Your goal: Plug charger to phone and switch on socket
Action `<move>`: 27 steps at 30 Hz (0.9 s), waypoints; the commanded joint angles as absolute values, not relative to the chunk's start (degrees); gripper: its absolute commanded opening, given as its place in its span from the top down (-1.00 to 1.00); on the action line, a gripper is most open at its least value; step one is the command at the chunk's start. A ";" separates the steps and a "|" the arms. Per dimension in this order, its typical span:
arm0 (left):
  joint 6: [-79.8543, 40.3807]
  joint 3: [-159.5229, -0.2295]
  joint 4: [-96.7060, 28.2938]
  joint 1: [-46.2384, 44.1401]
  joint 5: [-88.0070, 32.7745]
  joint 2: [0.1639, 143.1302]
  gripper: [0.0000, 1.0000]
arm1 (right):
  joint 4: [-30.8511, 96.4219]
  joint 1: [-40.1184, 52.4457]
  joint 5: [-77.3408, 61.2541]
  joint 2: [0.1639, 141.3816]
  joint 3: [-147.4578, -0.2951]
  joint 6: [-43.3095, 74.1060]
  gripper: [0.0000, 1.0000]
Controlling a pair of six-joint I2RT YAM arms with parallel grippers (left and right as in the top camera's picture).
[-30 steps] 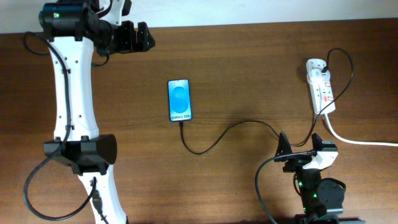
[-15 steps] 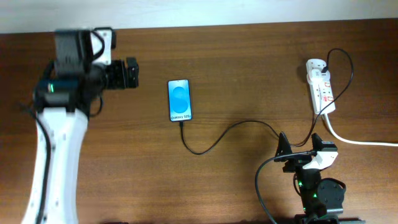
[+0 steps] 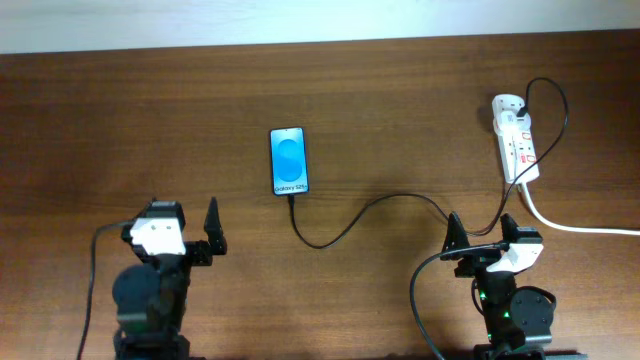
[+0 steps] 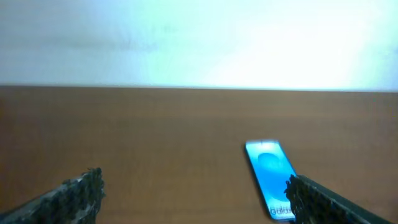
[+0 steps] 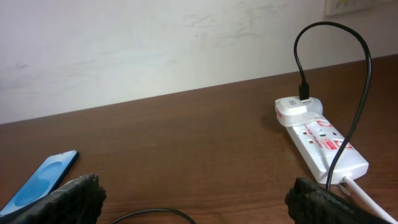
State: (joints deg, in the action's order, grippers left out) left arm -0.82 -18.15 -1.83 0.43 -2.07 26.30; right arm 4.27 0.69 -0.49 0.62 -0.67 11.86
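Observation:
The phone (image 3: pixel 289 160) lies flat at the table's middle, its blue screen up; it also shows in the left wrist view (image 4: pixel 269 173) and the right wrist view (image 5: pixel 41 181). The black charger cable (image 3: pixel 370 210) runs from the phone's near end in a loop to the white socket strip (image 3: pixel 518 145) at the right, also seen in the right wrist view (image 5: pixel 320 140). Its plug tip sits at the phone's bottom edge. My left gripper (image 3: pixel 185 235) is open and empty near the front left. My right gripper (image 3: pixel 482 232) is open and empty near the front right.
A thick white cord (image 3: pixel 580 227) runs from the socket strip off the right edge. A pale wall (image 5: pixel 155 43) rises behind the table's far edge.
My left arm has pulled back from the far left of the table to the front left. The phone, cable, socket strip and right arm have not moved.

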 commanded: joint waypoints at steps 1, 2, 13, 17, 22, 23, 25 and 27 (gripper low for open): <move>0.99 -11.31 4.08 0.80 -1.65 19.64 -0.98 | 4.51 1.13 -0.86 0.21 -0.32 11.88 -0.97; 0.97 -9.72 5.19 1.30 -1.67 18.09 -0.98 | 4.51 1.13 -0.86 0.21 -0.32 11.88 -0.97; 1.87 -0.47 3.92 2.31 -1.65 4.71 -0.99 | 4.51 1.13 -0.86 0.21 -0.32 11.88 -0.97; 2.28 -0.47 -4.10 2.31 -1.63 0.12 -0.99 | 4.51 1.13 -0.86 0.21 -0.32 11.88 -0.97; 2.24 -0.49 -4.71 2.42 -1.23 0.30 -0.99 | 4.51 1.13 -0.86 0.21 -0.32 11.88 -0.97; 2.24 -0.49 -4.71 2.42 -1.26 0.30 -0.98 | 4.51 1.13 -0.86 0.21 -0.32 11.88 -0.97; 2.24 -0.49 -4.71 2.42 -1.23 0.30 -0.99 | 4.51 1.13 -0.86 0.21 -0.32 11.88 -0.97; 2.24 -0.49 -4.71 2.42 -1.26 0.30 -0.99 | 4.51 1.13 -0.86 0.21 -0.32 11.88 -0.97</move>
State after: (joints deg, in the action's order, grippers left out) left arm 1.13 -0.67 -4.29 2.07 -1.48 0.89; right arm 4.27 0.69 -0.49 0.62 -0.69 11.86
